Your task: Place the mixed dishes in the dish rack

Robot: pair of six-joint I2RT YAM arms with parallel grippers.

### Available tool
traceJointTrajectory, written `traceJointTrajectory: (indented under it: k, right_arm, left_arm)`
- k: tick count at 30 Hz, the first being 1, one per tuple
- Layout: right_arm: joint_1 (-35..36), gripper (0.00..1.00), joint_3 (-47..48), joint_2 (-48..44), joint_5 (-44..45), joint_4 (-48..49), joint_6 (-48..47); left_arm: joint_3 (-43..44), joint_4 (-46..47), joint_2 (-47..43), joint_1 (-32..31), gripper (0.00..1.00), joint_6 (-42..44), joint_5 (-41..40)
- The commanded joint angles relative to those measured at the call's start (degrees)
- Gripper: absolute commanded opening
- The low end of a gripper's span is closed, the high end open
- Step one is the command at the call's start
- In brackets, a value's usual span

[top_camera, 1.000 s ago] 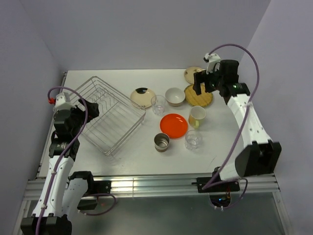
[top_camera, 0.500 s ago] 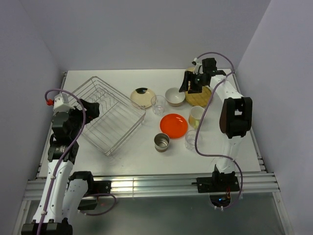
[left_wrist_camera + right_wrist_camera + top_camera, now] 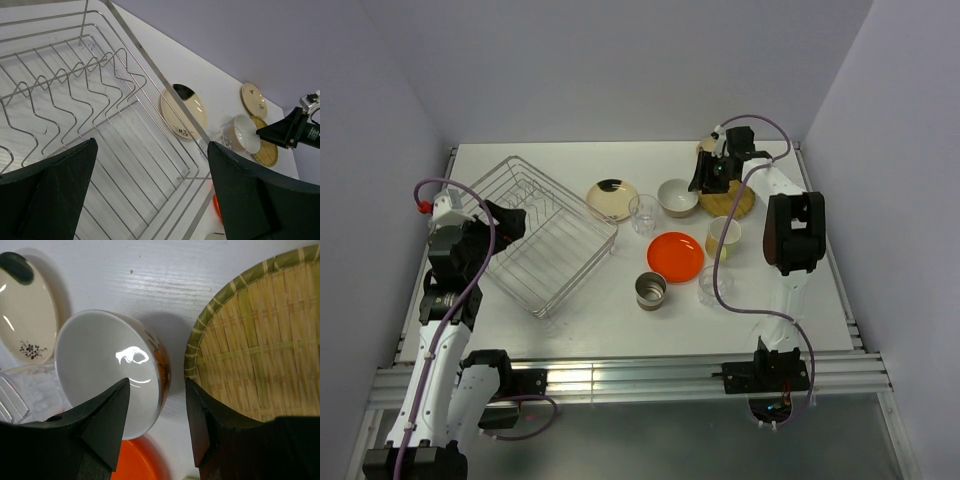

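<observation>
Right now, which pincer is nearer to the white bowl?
Right. The right pincer sits over the rim of the bowl, one finger above its inside, the other between it and the woven plate. The left pincer hangs open over the dish rack, across the table.

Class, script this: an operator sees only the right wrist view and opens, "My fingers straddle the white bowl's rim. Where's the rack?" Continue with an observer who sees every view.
Observer: The rack sits at the table's left side, past the cream plate from your bowl.
Operator: Anything in it?
Observer: No; the left wrist view shows only bare wires.
Operator: Is the left gripper in my way?
Observer: It hangs open above the rack, well clear of your bowl.
</observation>
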Motion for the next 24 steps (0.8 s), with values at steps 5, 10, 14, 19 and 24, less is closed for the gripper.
traceJointTrajectory:
  k: [5, 10, 14, 19, 24]
  right_arm:
    - [1.0, 0.52, -0.1, 2.1, 2.9, 3.0, 0.7]
    - [1.6, 0.49, -0.2, 2.9, 2.6, 2.9, 0.9]
    - [2.0, 0.43, -0.9, 3.1, 2.4, 3.5, 1.7]
    - [2.1, 0.34, 0.1, 4.2, 2.2, 2.9, 2.8]
    - [2.1, 0.24, 0.5, 4.1, 2.1, 3.4, 3.5]
  left_arm:
    - [0.1, 2.1, -1.3, 0.1, 0.99, -1.2, 2.0]
    - [-0.6, 1.9, -2.7, 0.1, 0.99, -2.0, 2.3]
    - [-0.3, 1.0, -3.2, 0.1, 0.99, -2.2, 2.5]
    - [-0.2, 1.1, -3.7, 0.2, 0.99, -2.4, 4.2]
    - [0.0, 1.7, -2.7, 0.1, 0.99, -2.6, 8.1]
